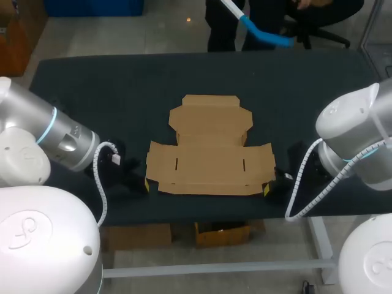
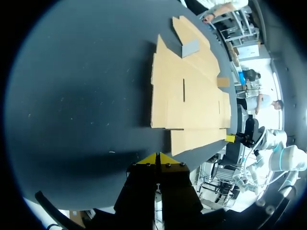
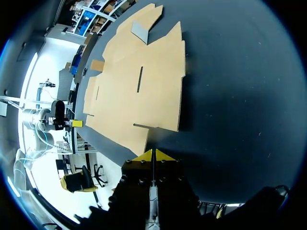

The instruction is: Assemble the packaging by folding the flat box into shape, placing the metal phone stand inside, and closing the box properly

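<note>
Cardboard box flat on table

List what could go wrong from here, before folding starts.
The flat brown cardboard box blank lies loose on the dark table; lifting one corner may swivel it.
Its near edge sits close to the table's front edge, so a push could slide it off.
The left gripper and right gripper are shut at its near corners; closed tips may skid over it.
</note>
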